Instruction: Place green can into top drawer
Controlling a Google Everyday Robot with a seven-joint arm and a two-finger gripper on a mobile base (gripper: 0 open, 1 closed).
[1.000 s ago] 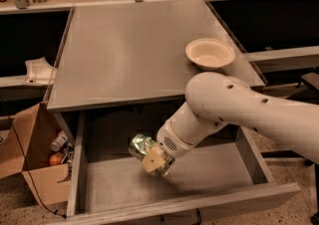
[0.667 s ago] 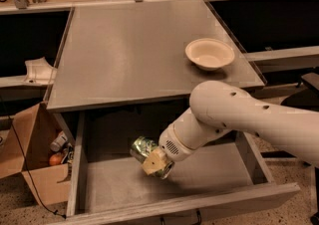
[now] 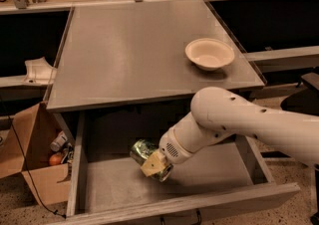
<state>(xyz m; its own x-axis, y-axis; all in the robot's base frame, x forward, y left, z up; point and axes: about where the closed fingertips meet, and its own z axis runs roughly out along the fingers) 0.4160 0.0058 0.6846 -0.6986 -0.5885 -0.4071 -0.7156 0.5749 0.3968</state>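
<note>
Top drawer (image 3: 214, 171) pulled out wide below the grey surface (image 3: 134, 55). Flat grey bottom and low side walls show, with the front panel nearest the camera.

White arm (image 3: 249, 122) reaches in from the right, angled down and left into the drawer. Claw (image 3: 155, 164) sits inside the drawer, left of its centre and closer to the front panel than to the back.

Claw is clamped on the green can (image 3: 141, 150). A pale yellowish finger (image 3: 152, 162) lies across the can's lower end. Can is tilted, its green mottled side facing up and left, a silver end partly visible beside the finger. Can is within the drawer's walls. Cannot tell whether it touches the drawer bottom or is held just above it.

Cream bowl (image 3: 210, 54) stands upright on the surface, right side, near the front edge, well apart from the can.

Open cardboard box (image 3: 30, 169) on the floor left of the drawer, small items inside.
</note>
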